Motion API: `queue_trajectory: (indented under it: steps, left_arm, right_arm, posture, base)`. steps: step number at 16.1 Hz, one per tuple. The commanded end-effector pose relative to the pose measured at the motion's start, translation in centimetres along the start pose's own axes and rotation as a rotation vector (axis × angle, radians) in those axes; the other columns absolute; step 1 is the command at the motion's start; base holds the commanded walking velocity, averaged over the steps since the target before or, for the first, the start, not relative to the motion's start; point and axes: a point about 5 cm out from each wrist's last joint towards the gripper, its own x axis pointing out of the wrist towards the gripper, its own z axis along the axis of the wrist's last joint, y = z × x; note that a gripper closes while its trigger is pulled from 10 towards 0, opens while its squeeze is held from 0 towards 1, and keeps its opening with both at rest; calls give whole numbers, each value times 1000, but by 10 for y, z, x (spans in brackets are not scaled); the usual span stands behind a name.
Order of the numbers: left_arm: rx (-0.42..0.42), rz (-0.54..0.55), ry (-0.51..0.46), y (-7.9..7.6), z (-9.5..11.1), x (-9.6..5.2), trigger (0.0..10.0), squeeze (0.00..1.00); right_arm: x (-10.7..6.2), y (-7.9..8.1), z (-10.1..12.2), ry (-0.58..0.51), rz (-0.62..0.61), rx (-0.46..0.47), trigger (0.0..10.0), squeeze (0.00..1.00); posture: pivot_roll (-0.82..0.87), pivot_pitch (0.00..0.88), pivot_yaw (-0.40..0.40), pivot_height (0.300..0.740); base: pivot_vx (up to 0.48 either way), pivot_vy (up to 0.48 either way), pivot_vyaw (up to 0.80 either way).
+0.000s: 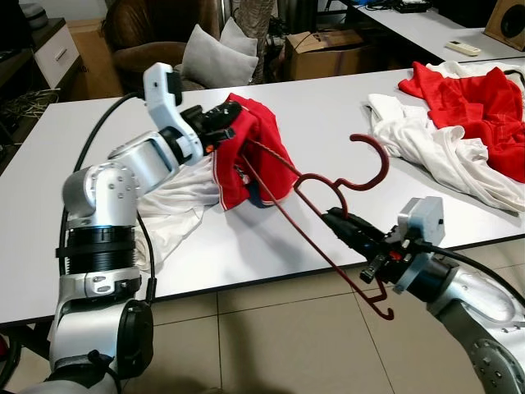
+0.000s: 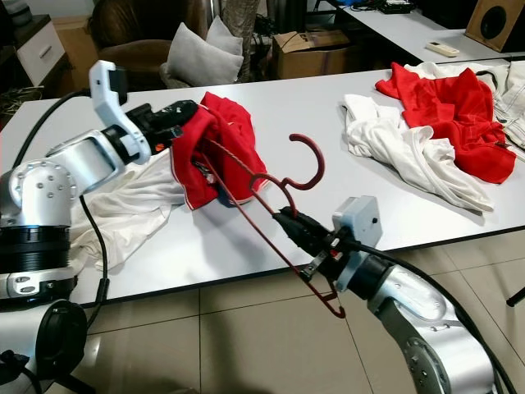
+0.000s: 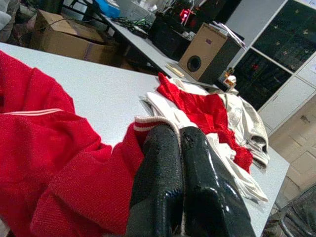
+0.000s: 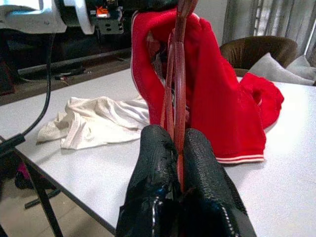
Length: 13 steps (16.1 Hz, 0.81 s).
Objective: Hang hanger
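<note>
My right end effector [image 1: 340,220] is clamped on the hanger [image 1: 328,215], below its hook and just off the bench [image 1: 328,98] edge; my left end effector [image 1: 220,130] pinches the red shirt's opening by its edge, open around the hanger's far arm. To do this well, I judge I should keep the wire level and draw the shirt fully onto it. The hanger is thin, dark-red wire with an open hook; its far arm is buried in the shirt.
</note>
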Motion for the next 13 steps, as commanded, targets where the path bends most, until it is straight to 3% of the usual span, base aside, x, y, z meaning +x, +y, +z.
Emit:
queue_trajectory:
  steps: [1, 5, 8, 10, 12, 13]
  left_arm:
    - [-4, -49, 15, -8, 0, -4, 0, 0]
    - [-47, -95, 90, -18, -22, -7, 0, 0]
    - [-93, -82, 89, -21, -31, -8, 0, 0]
    - [-166, -110, 82, -30, -36, -5, 0, 0]
    - [-198, -129, 66, -36, -34, -3, 0, 0]
    - [-241, -138, 26, -38, -27, -1, 0, 0]
  right_arm:
    - [7, -5, 1, -21, -22, 3, 10000, 0]
    - [34, -17, 0, -130, -168, 85, 10000, 0]
    - [45, -11, -7, -139, -157, 152, 10000, 0]
    - [52, -2, -36, 24, -102, 129, 10000, 0]
    - [52, -3, -43, 71, -129, 122, 10000, 0]
    - [52, -3, -51, 142, -129, 63, 10000, 0]
  posture:
    - [-96, 0, 74, 740]
    - [-88, 0, 77, 740]
    - [-83, 0, 74, 740]
    - [-84, 0, 76, 740]
    - [-87, 0, 77, 740]
    - [-86, 0, 77, 740]
  base:
    - [0, 0, 0]
    - [0, 0, 0]
    - [0, 0, 0]
    - [0, 0, 0]
    - [0, 0, 0]
    - [0, 0, 0]
